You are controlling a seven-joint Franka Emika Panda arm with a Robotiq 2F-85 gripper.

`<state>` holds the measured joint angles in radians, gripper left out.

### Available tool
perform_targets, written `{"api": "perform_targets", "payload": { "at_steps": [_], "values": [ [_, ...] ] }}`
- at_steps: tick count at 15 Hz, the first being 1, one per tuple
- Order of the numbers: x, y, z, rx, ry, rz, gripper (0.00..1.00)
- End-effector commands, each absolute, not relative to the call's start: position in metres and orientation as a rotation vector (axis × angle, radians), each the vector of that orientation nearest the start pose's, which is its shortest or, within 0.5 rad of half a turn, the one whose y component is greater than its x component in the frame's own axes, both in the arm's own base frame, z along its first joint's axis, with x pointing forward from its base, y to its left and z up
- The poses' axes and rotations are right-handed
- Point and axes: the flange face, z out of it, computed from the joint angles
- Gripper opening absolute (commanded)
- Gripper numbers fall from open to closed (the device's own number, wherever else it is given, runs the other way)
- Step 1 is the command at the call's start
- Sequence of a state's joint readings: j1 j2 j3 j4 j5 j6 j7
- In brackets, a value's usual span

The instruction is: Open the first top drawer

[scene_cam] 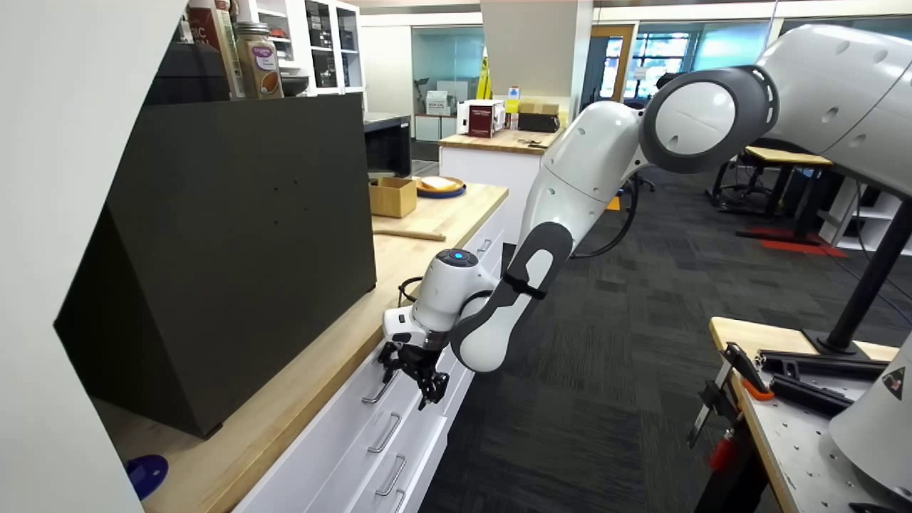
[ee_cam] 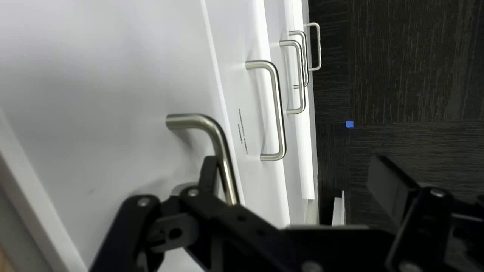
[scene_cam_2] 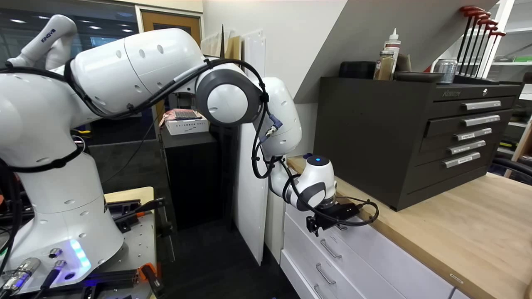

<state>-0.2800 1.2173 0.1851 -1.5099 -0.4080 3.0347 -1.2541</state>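
Note:
The top drawer is a wide white front just under the counter edge in both exterior views (scene_cam: 324, 449) (scene_cam_2: 382, 259), and it fills the left of the wrist view (ee_cam: 94, 75). It looks shut, and its inside is hidden. Its silver bar handle (scene_cam: 381, 390) also shows in the wrist view (ee_cam: 223, 151). My gripper (scene_cam: 413, 376) (ee_cam: 298, 181) is open at this handle. One finger is on the drawer side of the bar, close beside it. The other finger is out over the floor side. Whether the finger touches the bar, I cannot tell.
Lower drawers with bar handles (ee_cam: 278, 113) stand below, some slightly proud. The wooden counter (scene_cam_2: 469, 232) overhangs the drawers and carries a dark tool chest (scene_cam_2: 365, 133). The robot's table with clamps (scene_cam: 791, 427) stands opposite, across the dark floor.

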Motion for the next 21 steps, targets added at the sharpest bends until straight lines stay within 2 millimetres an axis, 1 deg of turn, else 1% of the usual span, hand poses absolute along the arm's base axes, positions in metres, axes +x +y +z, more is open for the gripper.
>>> {"api": "perform_targets", "payload": {
  "at_steps": [1, 3, 4, 5, 7, 10, 15, 17, 19, 21],
  "values": [
    [0.674, -0.059, -0.026, -2.501, -2.122, -0.451, 1.0],
    [0.676, -0.057, -0.023, -2.512, -2.114, -0.467, 1.0],
    [0.677, -0.055, -0.021, -2.506, -2.122, -0.484, 0.75],
    [0.677, -0.054, -0.018, -2.512, -2.127, -0.498, 0.74],
    [0.678, -0.053, -0.012, -2.5, -2.136, -0.525, 0.62],
    [0.68, -0.056, -0.007, -2.505, -2.136, -0.543, 0.4],
    [0.684, -0.06, -0.002, -2.523, -2.126, -0.572, 0.1],
    [0.682, -0.06, -0.002, -2.518, -2.137, -0.599, 0.03],
    [0.679, -0.059, -0.001, -2.504, -2.154, -0.617, 0.0],
    [0.674, -0.056, -0.002, -2.474, -2.179, -0.603, 0.03]
  ]
}}
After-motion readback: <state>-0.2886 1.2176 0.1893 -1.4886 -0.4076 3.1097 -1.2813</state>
